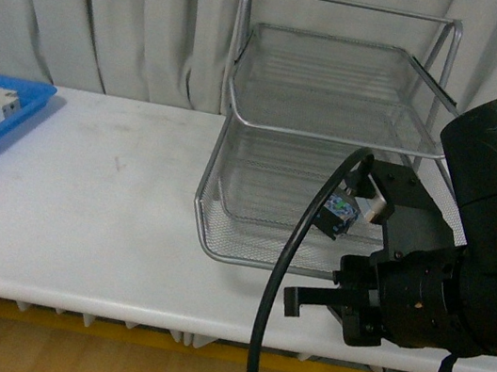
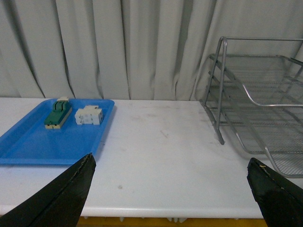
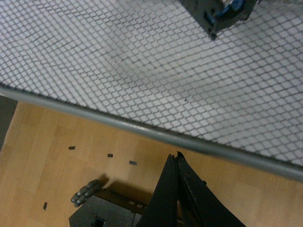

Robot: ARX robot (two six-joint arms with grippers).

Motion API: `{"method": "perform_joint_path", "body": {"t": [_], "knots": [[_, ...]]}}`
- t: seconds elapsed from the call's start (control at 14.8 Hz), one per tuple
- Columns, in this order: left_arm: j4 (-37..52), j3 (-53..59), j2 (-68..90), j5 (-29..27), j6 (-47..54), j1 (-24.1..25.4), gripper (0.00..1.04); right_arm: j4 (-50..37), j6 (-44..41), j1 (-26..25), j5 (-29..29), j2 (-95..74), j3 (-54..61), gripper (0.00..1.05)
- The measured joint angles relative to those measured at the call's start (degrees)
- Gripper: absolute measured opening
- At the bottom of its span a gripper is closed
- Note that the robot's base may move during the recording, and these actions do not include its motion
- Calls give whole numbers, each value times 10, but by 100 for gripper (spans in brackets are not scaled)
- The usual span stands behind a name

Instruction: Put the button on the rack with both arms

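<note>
The silver wire-mesh rack (image 1: pixel 332 114) stands at the back of the white table and shows at the side of the left wrist view as the rack (image 2: pixel 255 99). The button (image 1: pixel 339 216) lies on the mesh of the lowest tier. Only its black body with blue parts shows, and the red cap is hidden. In the right wrist view the button (image 3: pixel 222 13) rests on the mesh, well apart from my right gripper (image 3: pixel 176 158). That gripper is shut on nothing, just outside the rack's front rim. My left gripper (image 2: pixel 170 161) is held open in front of the table, pointing level across it, holding nothing.
A blue tray (image 2: pixel 28 142) sits at the table's left with a white block (image 2: pixel 89 116) and a green-and-cream switch (image 2: pixel 57 115) in it. A thick black cable (image 1: pixel 283 278) hangs in front of the rack. The table's front edge (image 1: pixel 114 302) is close, and curtains close off the back.
</note>
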State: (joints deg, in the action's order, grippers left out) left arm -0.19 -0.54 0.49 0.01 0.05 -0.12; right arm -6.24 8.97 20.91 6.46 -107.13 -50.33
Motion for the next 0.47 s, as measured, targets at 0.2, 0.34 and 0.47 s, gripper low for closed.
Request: {"method": "perform_joint_path", "body": {"t": [0.2, 0.34, 0.47], "knots": [[0, 0, 0, 0, 0, 0, 98, 28, 0, -15, 0, -44, -51, 2], [0, 0, 0, 0, 0, 0, 98, 33, -1, -21, -7, -68, -82, 2], [0, 0, 0, 0, 0, 0, 98, 46, -16, -34, -22, -90, -127, 2]]}}
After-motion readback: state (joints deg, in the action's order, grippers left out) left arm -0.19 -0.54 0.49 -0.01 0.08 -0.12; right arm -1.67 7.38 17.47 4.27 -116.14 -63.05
